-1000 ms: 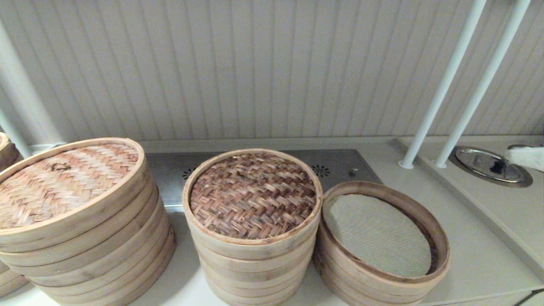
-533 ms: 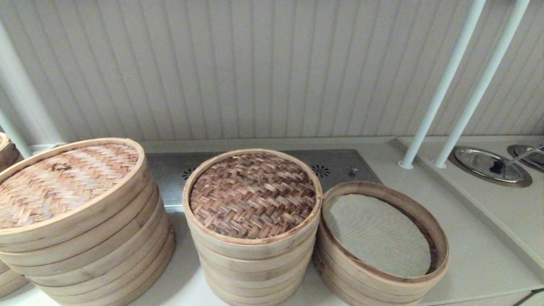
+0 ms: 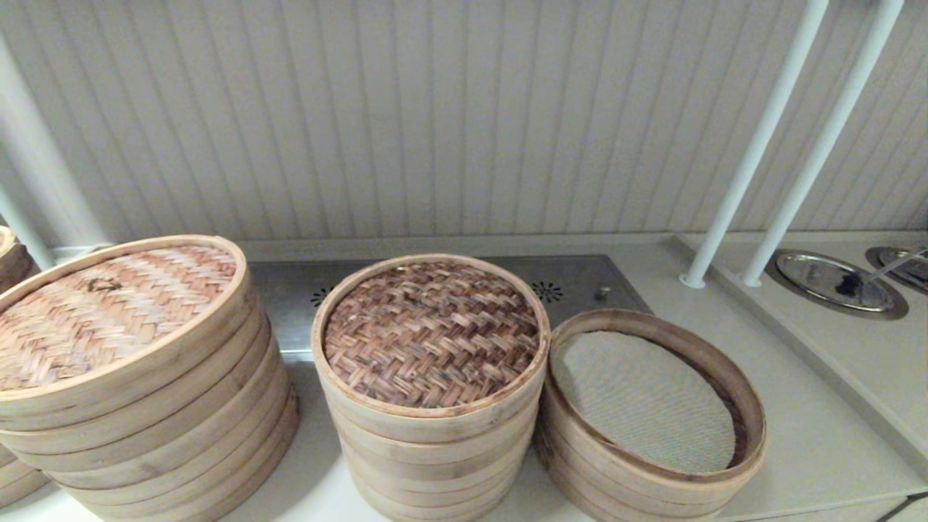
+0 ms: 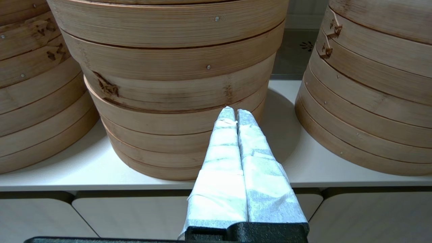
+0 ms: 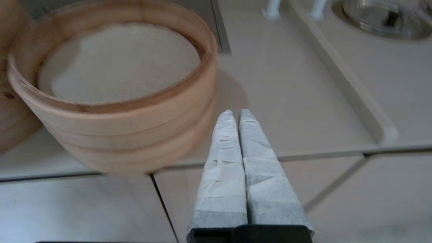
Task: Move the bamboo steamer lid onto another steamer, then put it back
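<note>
The dark brown woven bamboo steamer lid (image 3: 431, 332) lies flat on top of the middle stack of rings (image 3: 433, 457). To its right stands the other steamer (image 3: 747, 449), a short stack with a dark inner rim and grey-beige mesh liner (image 3: 645, 400); the right wrist view shows this steamer (image 5: 128, 125) uncovered. Neither gripper shows in the head view. My left gripper (image 4: 235, 110) is shut and empty, low in front of the widest stack (image 4: 175, 84). My right gripper (image 5: 235, 112) is shut and empty, off the counter's front edge, beside the short steamer.
The widest stack with a lighter tan lid and knot handle (image 3: 109, 304) stands at the left. Two white poles (image 3: 754, 152) rise at the right. Beyond a raised counter edge (image 3: 797, 341) sits a round steel bowl (image 3: 834, 281). A steel plate (image 3: 580, 283) lies behind the stacks.
One second ago a white wrapped gripper tip showed at the head view's far right edge; it has since left the view. The lid and steamers have not moved.
</note>
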